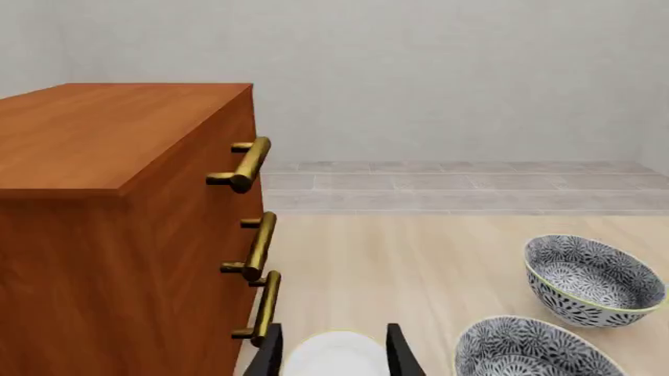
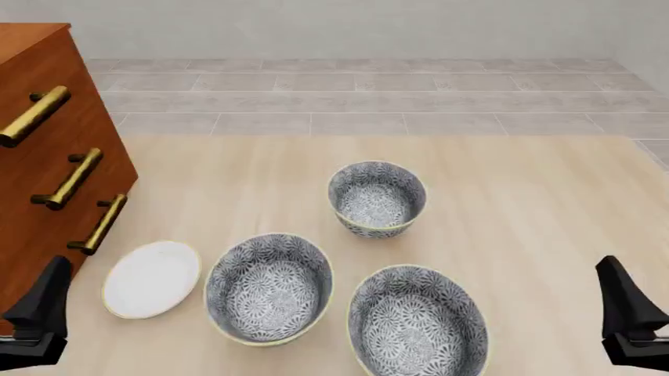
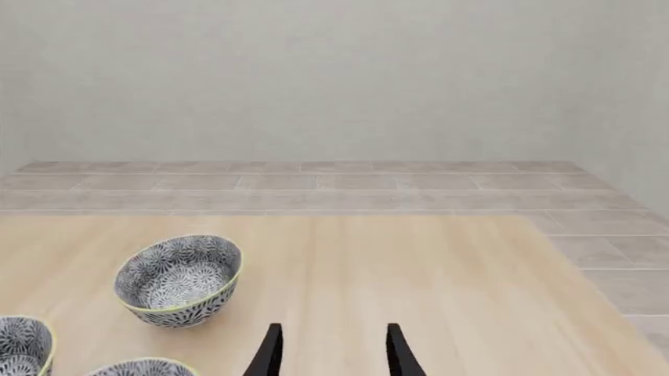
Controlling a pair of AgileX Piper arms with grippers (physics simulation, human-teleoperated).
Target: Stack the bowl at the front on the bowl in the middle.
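Three floral grey-and-white bowls stand on the table. The bowl at the front [image 2: 418, 323] is nearest me, right of centre; only its rim [image 3: 141, 366] shows in the right wrist view. The bowl in the middle [image 2: 269, 287] sits to its left and a little farther back, and also shows in both wrist views [image 1: 533, 351] [image 3: 21, 345]. My left gripper [image 2: 42, 313] [image 1: 332, 345] is open at the front left, empty, apart from the bowls. At the front right my right gripper [image 2: 627, 313] [image 3: 329, 348] is open and empty too.
A third bowl [image 2: 377, 197] [image 1: 591, 278] [image 3: 178, 280] stands farther back. A flat white plate [image 2: 152, 278] [image 1: 334, 359] lies left of the middle bowl, ahead of my left fingers. A wooden drawer cabinet [image 2: 42, 172] [image 1: 115, 204] with brass handles rises at the left.
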